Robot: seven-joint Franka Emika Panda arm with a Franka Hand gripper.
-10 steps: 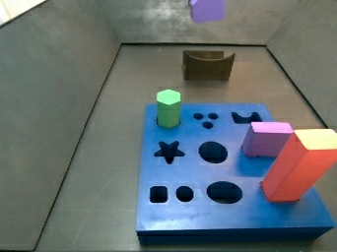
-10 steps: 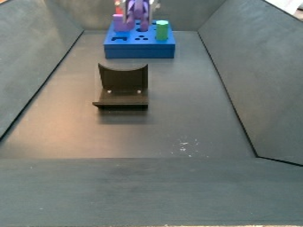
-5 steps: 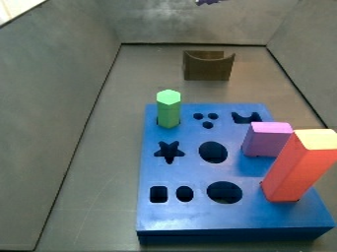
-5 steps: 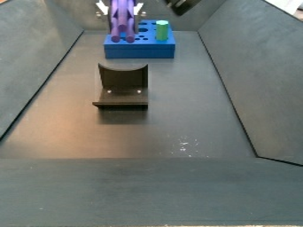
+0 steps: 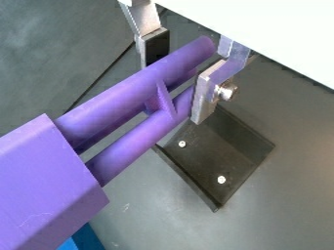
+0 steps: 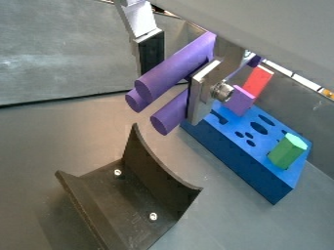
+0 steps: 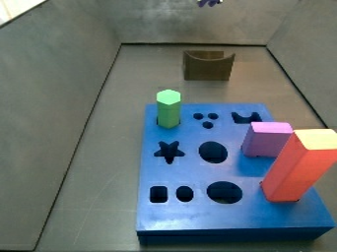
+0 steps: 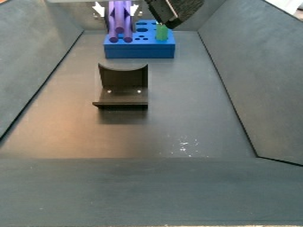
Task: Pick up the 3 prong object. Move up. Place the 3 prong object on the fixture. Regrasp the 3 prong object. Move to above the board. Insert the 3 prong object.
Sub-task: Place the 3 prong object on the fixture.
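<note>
- Gripper (image 6: 181,70) raised high above the fixture (image 6: 127,190), fingers clamped on the 3 prong object (image 6: 177,76)
- Object's long axis vertical in a side view (image 8: 117,19), prongs pointing down

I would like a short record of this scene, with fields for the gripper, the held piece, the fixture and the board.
gripper: gripper raised above the floor, shut on the 3 prong object
held piece: 3 prong object, purple, prongs between the fingers
fixture: fixture on the floor, nothing on it
board: board blue, bearing a green peg, a pink cube and a red block
</note>
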